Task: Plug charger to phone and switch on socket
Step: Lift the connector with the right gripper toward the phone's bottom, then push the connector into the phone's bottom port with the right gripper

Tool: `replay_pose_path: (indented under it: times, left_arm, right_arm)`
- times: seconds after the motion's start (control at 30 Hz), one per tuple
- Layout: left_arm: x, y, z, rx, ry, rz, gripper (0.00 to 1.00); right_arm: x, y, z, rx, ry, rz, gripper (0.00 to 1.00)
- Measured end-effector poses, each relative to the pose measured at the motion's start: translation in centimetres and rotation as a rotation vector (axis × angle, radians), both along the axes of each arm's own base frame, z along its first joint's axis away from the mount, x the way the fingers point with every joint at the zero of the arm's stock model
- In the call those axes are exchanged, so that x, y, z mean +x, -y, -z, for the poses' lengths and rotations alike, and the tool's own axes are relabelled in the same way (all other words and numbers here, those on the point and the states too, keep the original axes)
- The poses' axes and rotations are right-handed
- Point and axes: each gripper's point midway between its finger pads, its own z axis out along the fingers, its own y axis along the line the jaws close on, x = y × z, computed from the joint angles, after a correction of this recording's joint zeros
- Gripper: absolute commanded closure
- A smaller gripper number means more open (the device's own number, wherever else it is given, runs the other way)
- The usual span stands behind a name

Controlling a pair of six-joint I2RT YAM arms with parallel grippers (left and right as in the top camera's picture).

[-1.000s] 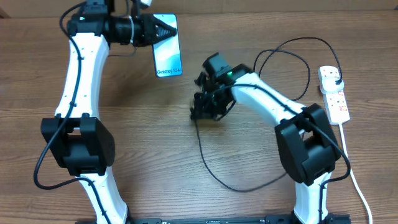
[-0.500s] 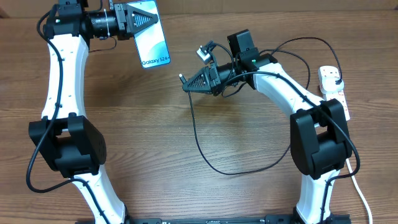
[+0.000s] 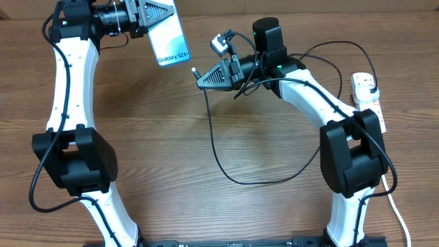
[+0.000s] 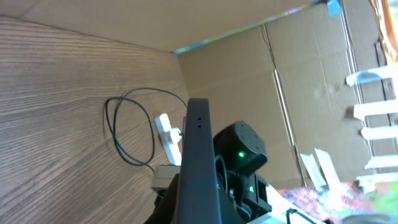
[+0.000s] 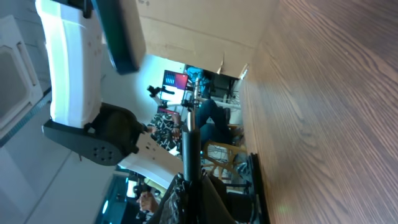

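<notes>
The left gripper (image 3: 162, 14) is clamping the phone (image 3: 171, 42) by its far end. It is holding the phone lifted off the table (image 3: 151, 137), with the screen showing to the overhead camera and the lettered end free. Just to the right of the phone, the right gripper (image 3: 203, 77) is pinching the charger (image 3: 214, 147) close behind its connector tip (image 3: 195, 70). The tip is pointing toward the phone but is not touching it. The rest of the cable is hanging below the phone and looping away to its right.

The phone is probably rigid, smooth and somewhat slippery. Because it is gripped at one end only, a push on the free end could lever or slide it in the fingers, so the insertion is calling for a straight, gentle approach. The cable looks light and limp, and only the short stub beyond the fingers is stiff enough to aim. The hold near the tip therefore seems the right one.

The socket (image 3: 370, 113) is lying far to the right of the phone, and a white plug (image 3: 372, 90) appears to be seated in it. The strip is likely light and may skid under a switch press.
</notes>
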Motion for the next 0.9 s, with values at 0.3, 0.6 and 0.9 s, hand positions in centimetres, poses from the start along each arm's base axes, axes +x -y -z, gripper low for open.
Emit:
replay_pose_path:
  times: [0.3, 0.6, 0.9]
  left_arm:
    - [1.7, -0.4, -0.6, 0.015, 0.025, -0.069, 0.96]
    - [3.0, -0.2, -2.0, -0.016, 0.020, -0.125, 0.96]
    - [3.6, -0.2, -2.3, -0.068, -0.094, -0.175, 0.96]
  right_arm:
    - [0.5, -0.2, -1.5, 0.018, 0.018, 0.001, 0.96]
    - [0.8, -0.3, -3.8, 0.056, 0.079, 0.000, 0.96]
    - [1.2, -0.4, -5.7, 0.072, 0.074, 0.028, 0.96]
